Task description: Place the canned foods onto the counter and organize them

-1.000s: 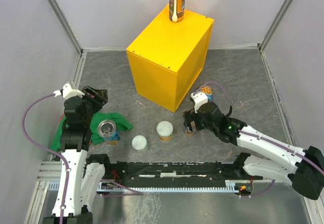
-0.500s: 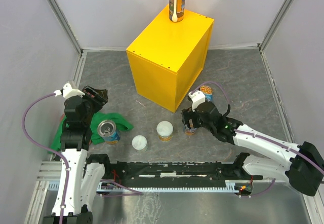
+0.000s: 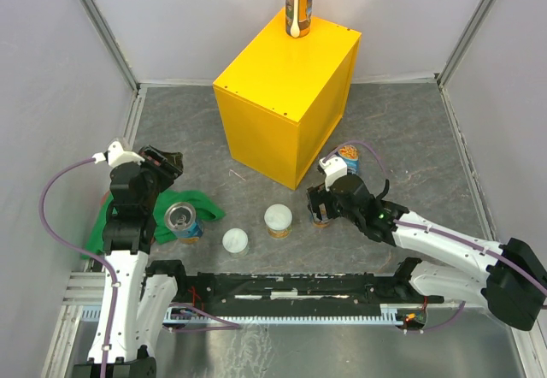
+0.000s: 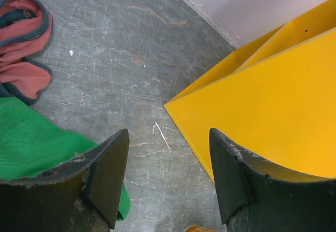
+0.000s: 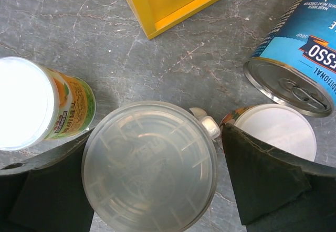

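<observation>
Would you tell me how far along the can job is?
Done: one orange can stands on the counter. In hand: the right pincer brackets a clear-lidded can, grip unclear. Left, at least: the blue can on the cloth and two short cans; the left pincer is open, empty.

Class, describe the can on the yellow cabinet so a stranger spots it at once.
Find the big yellow counter on the grey table. At its far top corner stands a tall slim can, orange-labelled with a pale lid. No other can is up there.
</observation>
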Motion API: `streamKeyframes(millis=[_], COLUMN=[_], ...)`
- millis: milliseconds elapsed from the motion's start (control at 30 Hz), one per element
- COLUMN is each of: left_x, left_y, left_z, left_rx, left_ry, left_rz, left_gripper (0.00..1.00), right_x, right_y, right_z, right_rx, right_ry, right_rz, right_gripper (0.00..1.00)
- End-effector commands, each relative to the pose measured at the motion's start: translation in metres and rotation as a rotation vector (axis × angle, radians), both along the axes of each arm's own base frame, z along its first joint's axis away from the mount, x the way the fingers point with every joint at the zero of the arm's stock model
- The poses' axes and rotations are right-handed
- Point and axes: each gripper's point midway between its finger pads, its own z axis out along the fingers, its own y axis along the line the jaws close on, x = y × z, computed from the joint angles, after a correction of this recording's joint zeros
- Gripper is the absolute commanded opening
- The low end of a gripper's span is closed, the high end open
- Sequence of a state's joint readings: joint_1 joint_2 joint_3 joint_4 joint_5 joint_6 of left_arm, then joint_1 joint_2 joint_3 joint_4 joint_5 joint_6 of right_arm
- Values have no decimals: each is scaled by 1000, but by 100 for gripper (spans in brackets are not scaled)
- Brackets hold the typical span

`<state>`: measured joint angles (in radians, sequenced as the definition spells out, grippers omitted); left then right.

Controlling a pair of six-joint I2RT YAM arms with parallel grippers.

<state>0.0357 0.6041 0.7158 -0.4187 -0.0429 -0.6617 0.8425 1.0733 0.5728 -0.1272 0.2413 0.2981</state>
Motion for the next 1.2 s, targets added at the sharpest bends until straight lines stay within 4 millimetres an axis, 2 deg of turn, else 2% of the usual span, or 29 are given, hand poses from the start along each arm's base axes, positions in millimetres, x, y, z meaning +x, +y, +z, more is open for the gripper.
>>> streamKeyframes(millis=[0, 133, 300, 367, 667, 800, 1067, 1167], left_x=[2, 2, 2, 1, 0, 0, -2, -2], left_y=[-2, -2, -2, -1, -2, -2, -3, -3], left_z=[6, 6, 5, 5, 3, 3, 3, 3], left_rx=[12, 12, 14, 15, 6, 3, 0, -2], left_ry=[-27, -25, -23, -23, -23, -23, -24, -23], left_rz=[-16, -16, -15, -13, -11, -11, -13, -13], left_gripper=[69, 69, 69, 69, 69, 69, 69, 69], right_x=[7, 6, 6, 6, 9, 10, 14, 15], right_y=[4, 5, 7, 7, 13, 16, 21, 22], right_z=[9, 9, 13, 15, 43, 62, 99, 109], right_rx=[35, 39, 48, 50, 72, 84, 111, 113], right_ry=[-37, -37, -44, -47, -83, -106, -147, -157], right_rz=[-17, -7, 1, 2, 28, 44, 62, 65], right_gripper=[92, 83, 57, 50, 20, 11, 2, 1])
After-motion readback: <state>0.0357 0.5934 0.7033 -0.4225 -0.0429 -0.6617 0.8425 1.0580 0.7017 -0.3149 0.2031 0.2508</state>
